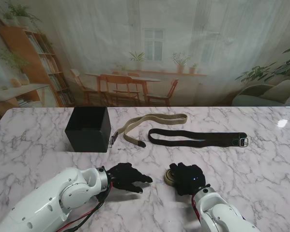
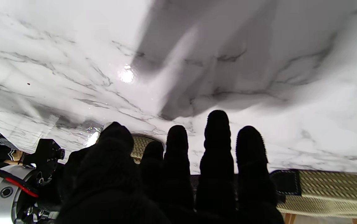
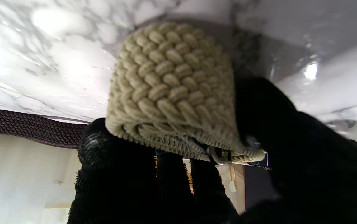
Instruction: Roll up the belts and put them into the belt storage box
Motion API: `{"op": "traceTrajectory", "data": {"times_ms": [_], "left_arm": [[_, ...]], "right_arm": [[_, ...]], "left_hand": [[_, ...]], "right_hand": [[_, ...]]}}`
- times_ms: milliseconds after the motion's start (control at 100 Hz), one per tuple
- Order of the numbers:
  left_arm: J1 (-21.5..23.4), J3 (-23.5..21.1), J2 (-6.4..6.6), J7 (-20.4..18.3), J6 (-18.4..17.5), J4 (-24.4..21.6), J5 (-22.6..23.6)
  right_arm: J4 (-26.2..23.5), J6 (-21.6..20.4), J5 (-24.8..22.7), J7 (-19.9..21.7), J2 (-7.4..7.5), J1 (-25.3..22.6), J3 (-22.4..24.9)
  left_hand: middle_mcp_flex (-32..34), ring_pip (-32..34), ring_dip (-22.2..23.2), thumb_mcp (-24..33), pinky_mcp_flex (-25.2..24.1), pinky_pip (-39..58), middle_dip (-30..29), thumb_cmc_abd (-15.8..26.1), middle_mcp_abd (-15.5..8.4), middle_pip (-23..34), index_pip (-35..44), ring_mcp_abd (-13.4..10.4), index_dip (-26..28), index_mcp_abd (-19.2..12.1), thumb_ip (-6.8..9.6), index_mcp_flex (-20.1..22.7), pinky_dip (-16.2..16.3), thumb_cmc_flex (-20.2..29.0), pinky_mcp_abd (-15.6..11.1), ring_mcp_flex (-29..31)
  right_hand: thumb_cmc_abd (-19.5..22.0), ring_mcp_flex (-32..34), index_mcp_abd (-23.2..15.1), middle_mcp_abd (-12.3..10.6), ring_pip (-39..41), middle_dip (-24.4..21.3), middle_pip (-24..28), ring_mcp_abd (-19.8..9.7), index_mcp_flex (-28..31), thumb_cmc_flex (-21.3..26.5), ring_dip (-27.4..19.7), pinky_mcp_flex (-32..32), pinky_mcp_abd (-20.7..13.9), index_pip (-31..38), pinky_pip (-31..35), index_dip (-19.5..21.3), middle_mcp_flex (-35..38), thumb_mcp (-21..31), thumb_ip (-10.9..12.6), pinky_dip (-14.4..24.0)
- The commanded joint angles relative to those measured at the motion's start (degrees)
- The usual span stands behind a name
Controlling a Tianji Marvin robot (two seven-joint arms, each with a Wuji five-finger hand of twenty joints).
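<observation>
Three belts show: a rolled tan belt point(image 3: 172, 90), woven, soft and springy, pinched in the right robot hand point(image 1: 188, 179) near me; best gripped across the coil's flat sides. The left robot hand point(image 1: 128, 176) is spread, empty. Two lie flat beside the box point(image 1: 88, 129) on the worktop point(image 1: 261, 164).
</observation>
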Motion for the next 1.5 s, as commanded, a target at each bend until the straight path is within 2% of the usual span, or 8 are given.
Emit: {"op": "traceTrajectory", "data": {"times_ms": [0, 440, 590, 800, 980, 1080, 1230, 1490], "left_arm": [[1.3, -1.0, 0.32, 0.3, -0.7, -1.4, 0.4], [7.7, -9.9, -0.29, 6.0, -2.0, -5.0, 7.1], [9.0, -11.8, -0.55, 7.9, -0.3, -5.1, 8.9], [8.7, -12.2, -0.7, 9.0, 1.8, -4.0, 9.9], [7.6, -11.0, -0.79, 7.6, 4.2, -2.9, 7.8], [7.3, -10.6, -0.78, 7.3, 4.4, -2.7, 7.5], [7.1, -10.3, -0.91, 7.8, 4.4, -2.4, 6.8], [4.7, -7.0, -1.76, 9.0, 6.0, -0.2, 0.0]], "right_arm": [[1.1, -0.3, -0.1, -0.3, 0.1, -0.9, 0.4], [-1.2, -2.6, -0.7, -3.5, -0.26, -2.8, 4.3], [-4.2, -2.5, -1.1, -2.7, -0.43, -3.9, 5.5], [-5.3, -4.0, 0.5, -3.2, -0.77, -3.9, 6.7], [-5.9, -5.5, 1.6, -3.5, -0.95, -3.3, 6.7], [-6.0, -6.0, 2.4, -3.3, -1.04, -2.8, 6.4], [-6.1, -6.9, 4.0, -2.3, -1.14, -2.4, 6.2], [-6.1, -10.2, 5.6, -2.0, -1.16, -1.4, 5.5]], "left_hand": [[-0.9, -0.9, -0.4, -1.2, 0.1, 0.6, 0.2, 2.3, 0.6, -0.2, -0.1, 0.9, 0.1, -0.1, 0.44, -0.4, 1.4, 1.6, 0.5, 0.1], [0.5, -0.8, -0.2, -1.5, -0.2, 0.3, 1.2, 2.2, 1.7, 0.4, 2.1, 1.0, 1.8, 0.0, 0.38, 2.4, 1.2, 0.1, 0.6, -0.2], [-0.3, -1.6, -0.4, -1.9, -1.7, -1.4, 2.6, 2.0, 5.2, 0.0, 4.1, 1.6, 5.1, 1.2, 0.29, 3.9, 0.4, -2.3, 1.4, -1.9], [-11.6, -3.7, -1.6, -2.4, -4.1, -5.3, 1.7, 0.0, 9.7, -4.3, 0.5, 2.3, 5.3, 1.8, 0.11, -0.8, -1.3, -6.3, 1.6, -6.7], [-13.5, -3.4, -1.7, -2.4, -4.3, -6.1, 1.2, -0.9, 11.6, -4.8, -2.6, 3.0, 4.3, 4.7, 0.07, -5.2, -1.6, -8.7, 1.4, -7.7], [-13.3, -3.1, -1.7, -2.2, -4.1, -6.0, 1.1, -1.0, 11.4, -4.7, -3.0, 3.1, 4.0, 4.9, 0.11, -5.4, -1.5, -9.0, 1.4, -7.5], [-12.9, -2.6, -1.6, -2.0, -3.8, -5.7, 1.2, -1.0, 11.2, -4.3, -3.5, 3.2, 3.7, 5.4, 0.12, -6.4, -1.2, -9.0, 1.3, -7.3], [-21.6, -2.7, -1.7, -2.5, -4.8, -7.4, 0.2, -2.1, 14.8, -6.4, -6.1, 3.8, 2.4, 8.0, -0.24, -12.9, -2.0, -15.0, 0.5, -10.4]], "right_hand": [[-0.7, 7.6, -3.6, -2.5, 14.5, 1.8, 5.5, -8.5, 1.8, 15.9, 1.2, 2.6, -4.0, 2.4, 2.9, -0.9, 3.3, 6.7, 2.6, -0.8], [-0.4, 11.4, -3.1, -2.6, 16.9, 1.6, 7.1, -10.7, 2.9, 18.8, 0.5, 7.4, -4.1, 4.2, 2.8, -4.5, 6.9, 6.7, 2.2, -4.4], [-0.4, 11.6, -3.0, -2.6, 16.5, 1.5, 7.1, -10.8, 3.1, 18.8, 0.4, 7.7, -4.0, 4.4, 2.5, -4.9, 7.1, 6.8, 2.0, -4.9], [-0.5, 11.6, -1.5, -2.3, 16.4, 1.6, 7.0, -10.8, 1.6, 18.8, 0.6, 8.0, -4.1, 3.5, 2.4, -6.0, 6.9, 6.9, 2.0, -5.4], [-0.5, 11.6, -4.3, -2.7, 16.2, 1.6, 7.1, -10.6, -4.9, 18.8, 0.6, 7.9, -4.0, 1.5, 2.4, -7.9, 7.1, 7.0, 2.1, -5.7], [-0.8, 11.9, -4.3, -3.5, 16.0, 0.9, 8.2, -10.0, -13.1, 18.9, 1.0, 7.6, -3.2, 4.0, 2.2, -14.4, 7.5, 7.1, 2.3, -6.2], [-1.3, 14.0, -2.9, -5.2, 16.4, -1.7, 10.2, -9.4, -13.2, 18.4, 0.5, 7.9, -1.6, -10.0, 2.1, -23.1, 10.2, 6.1, 2.9, -5.6], [-1.4, 15.2, -3.7, -6.4, 16.0, -9.1, 15.2, -9.8, -12.7, 17.9, 1.0, 8.1, -0.5, -17.2, 1.8, -18.2, 11.2, 5.2, 2.9, -5.1]]}}
